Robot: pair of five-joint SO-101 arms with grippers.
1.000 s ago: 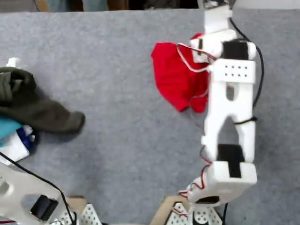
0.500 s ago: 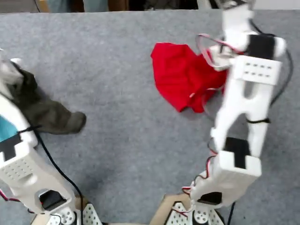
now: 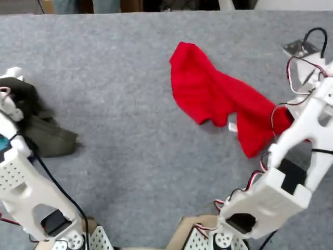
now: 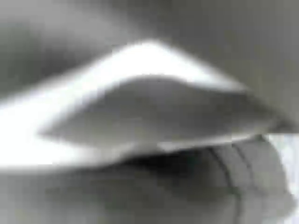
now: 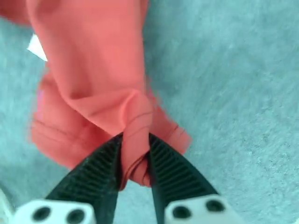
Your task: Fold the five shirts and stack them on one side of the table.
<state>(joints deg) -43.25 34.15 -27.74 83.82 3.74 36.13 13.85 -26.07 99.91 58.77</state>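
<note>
Red shirt [image 3: 213, 94] on the right half of the grey table [image 3: 130, 156]. It lies spread in a crumpled band that runs from near the table's middle, close to the far edge, out toward the table's right edge. A small white label [image 3: 232, 125] shows on the cloth along the band's side that faces the table's near edge.

The end of the band nearest the table's right edge is bunched into a twisted fold. In the right wrist view this fold of the red shirt [image 5: 93, 70] sits between the two black ribbed fingers [image 5: 100, 168] of the right gripper [image 5: 135, 154], which are clenched on it from both sides. The rest of the cloth trails away from the fingertips over the table surface [image 5: 224, 70], the white label [image 5: 37, 46] showing at its far part.

In the high view the white right arm [image 3: 283, 182] rises from the table's near edge and leans toward the right edge, its forward end over the gathered end of the shirt.

At the table's left edge lies a dark olive shirt [image 3: 44, 138] in a heap. The left arm [image 3: 21, 182] extends from the near edge over it, with the left gripper [image 3: 8, 99] at the heap. Its grip cannot be told.
</note>
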